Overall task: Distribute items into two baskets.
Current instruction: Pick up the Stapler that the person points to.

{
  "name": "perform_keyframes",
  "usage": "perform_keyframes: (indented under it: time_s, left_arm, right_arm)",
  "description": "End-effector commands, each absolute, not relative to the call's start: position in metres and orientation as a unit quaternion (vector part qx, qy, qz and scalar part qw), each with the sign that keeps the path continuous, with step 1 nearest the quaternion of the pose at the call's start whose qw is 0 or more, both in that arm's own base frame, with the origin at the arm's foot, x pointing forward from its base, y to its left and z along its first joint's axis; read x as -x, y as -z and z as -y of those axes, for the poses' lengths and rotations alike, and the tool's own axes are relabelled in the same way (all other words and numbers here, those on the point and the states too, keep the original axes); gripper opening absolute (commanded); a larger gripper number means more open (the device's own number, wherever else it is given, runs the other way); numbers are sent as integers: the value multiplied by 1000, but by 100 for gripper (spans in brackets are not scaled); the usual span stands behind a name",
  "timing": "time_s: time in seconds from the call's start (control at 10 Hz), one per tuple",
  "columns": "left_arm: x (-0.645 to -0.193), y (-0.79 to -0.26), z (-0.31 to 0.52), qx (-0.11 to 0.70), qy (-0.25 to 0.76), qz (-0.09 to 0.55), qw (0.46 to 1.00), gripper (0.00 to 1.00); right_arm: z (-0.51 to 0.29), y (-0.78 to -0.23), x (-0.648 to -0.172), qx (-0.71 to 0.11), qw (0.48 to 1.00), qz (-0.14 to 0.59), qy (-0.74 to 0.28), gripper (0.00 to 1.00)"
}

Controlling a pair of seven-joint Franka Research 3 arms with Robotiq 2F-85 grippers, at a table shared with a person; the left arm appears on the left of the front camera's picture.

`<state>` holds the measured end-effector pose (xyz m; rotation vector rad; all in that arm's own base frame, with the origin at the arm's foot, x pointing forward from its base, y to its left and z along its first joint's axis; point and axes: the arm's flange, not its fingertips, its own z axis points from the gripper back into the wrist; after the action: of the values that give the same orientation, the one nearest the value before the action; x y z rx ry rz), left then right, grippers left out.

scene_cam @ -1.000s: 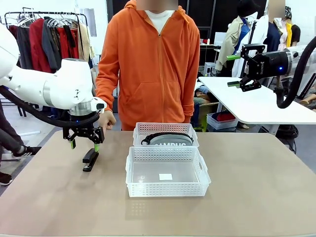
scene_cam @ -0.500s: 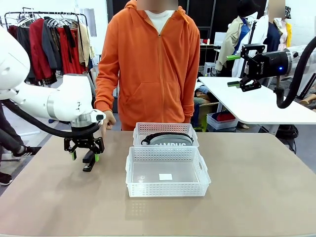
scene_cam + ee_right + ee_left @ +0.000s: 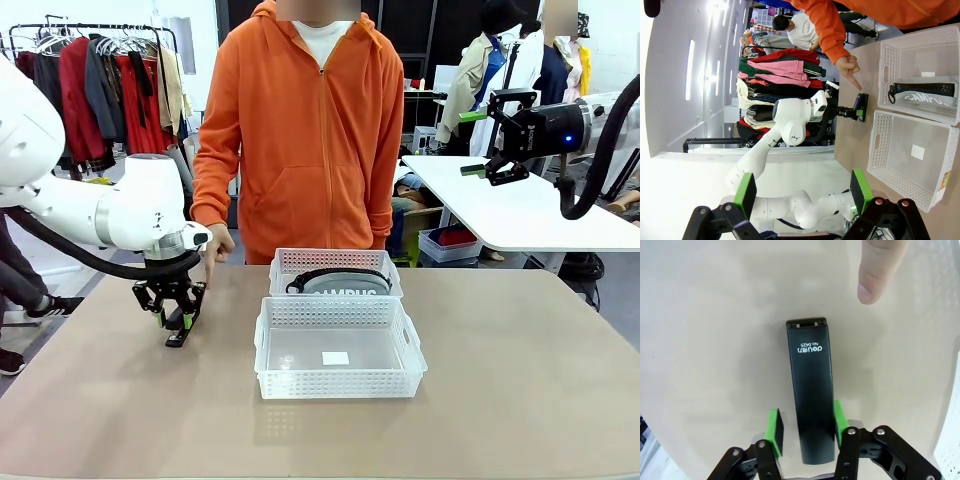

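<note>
At the table's [image 3: 520, 380] nine o'clock side, the one stapler [image 3: 810, 370] lies flat, the left gripper [image 3: 805, 427] straddling one end with jaws narrowed, one pad touching it and the other just clear. Of two baskets, the twelve o'clock basket [image 3: 335, 256] holds the single pouch [image 3: 345, 283], just beside the six o'clock basket [image 3: 340, 378]. The right gripper [image 3: 472, 143] hangs at two o'clock, fingers spread wide on nothing.

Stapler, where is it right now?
In the front view, the black stapler lies on the table's left side, left of the near basket, between the left gripper's green pads, just by the person's pointing finger.
</note>
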<state>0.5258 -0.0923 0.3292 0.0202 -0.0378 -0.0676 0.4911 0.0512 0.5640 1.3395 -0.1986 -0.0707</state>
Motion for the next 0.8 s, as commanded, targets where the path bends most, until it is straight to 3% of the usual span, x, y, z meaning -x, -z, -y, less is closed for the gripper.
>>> perform_keyframes:
  time_s: [0.0, 0.4, 0.7]
  left_arm:
    - [-527, -331, 96, -31, 18, 26, 999, 0]
    - [-522, -339, 99, -35, 10, 29, 999, 0]
    - [-498, -381, 102, -18, 10, 42, 999, 0]
  right_arm:
    - [-51, -568, -492, -618, 779, 93, 36, 100]
    - [-51, -568, -492, -618, 779, 93, 36, 100]
    - [-51, -568, -492, -618, 779, 93, 36, 100]
